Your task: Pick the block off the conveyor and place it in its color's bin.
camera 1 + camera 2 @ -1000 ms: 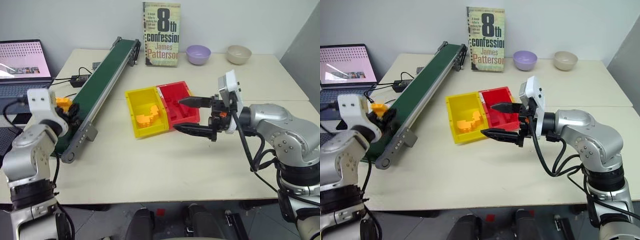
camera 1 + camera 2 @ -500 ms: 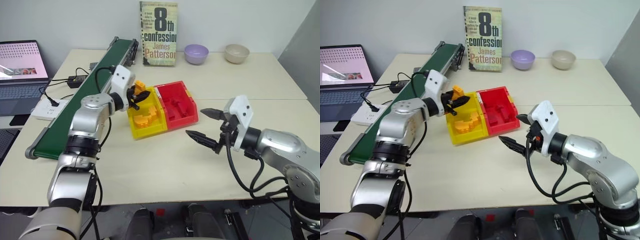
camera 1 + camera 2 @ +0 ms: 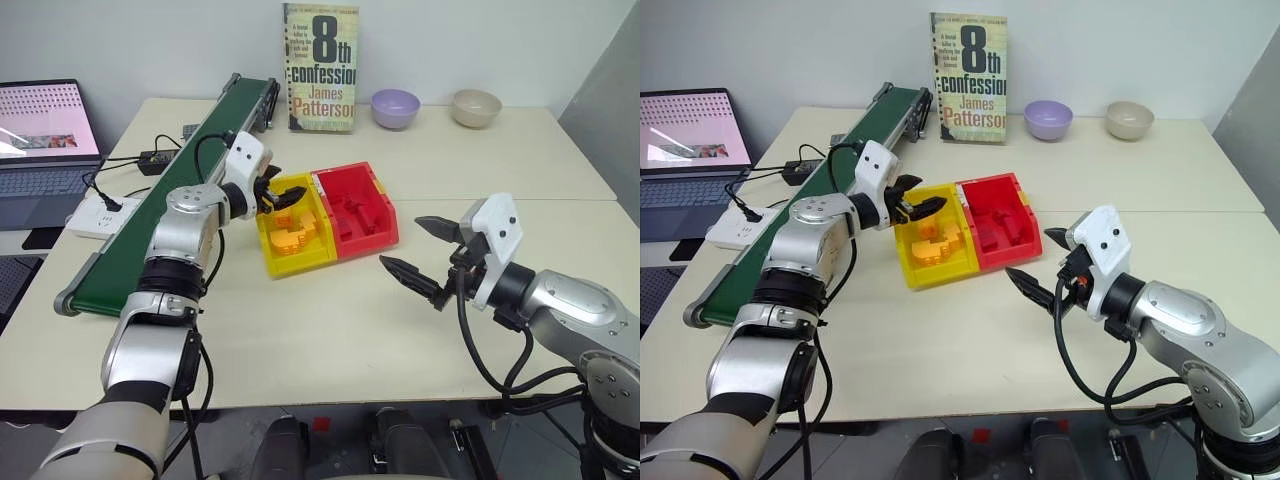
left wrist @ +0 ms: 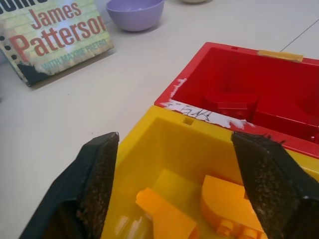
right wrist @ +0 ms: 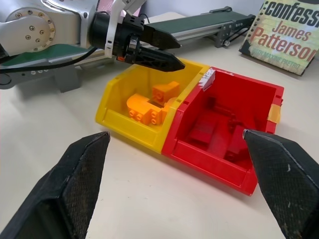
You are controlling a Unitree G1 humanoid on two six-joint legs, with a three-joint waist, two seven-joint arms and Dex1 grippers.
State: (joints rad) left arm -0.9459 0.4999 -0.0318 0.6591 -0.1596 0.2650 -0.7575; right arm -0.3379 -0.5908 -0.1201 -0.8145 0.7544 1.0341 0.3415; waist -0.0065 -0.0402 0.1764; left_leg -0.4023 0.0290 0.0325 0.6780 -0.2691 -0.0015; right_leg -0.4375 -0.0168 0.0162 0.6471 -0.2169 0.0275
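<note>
We hold our left gripper (image 3: 923, 207) with fingers apart over the yellow bin (image 3: 912, 262) so the block (image 5: 166, 91) falls among its orange pieces.

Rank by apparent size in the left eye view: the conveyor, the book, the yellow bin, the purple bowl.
1. the conveyor, by far the longest
2. the book
3. the yellow bin, close to the book; it sits nearer the camera, so this order is unsure
4. the purple bowl
</note>
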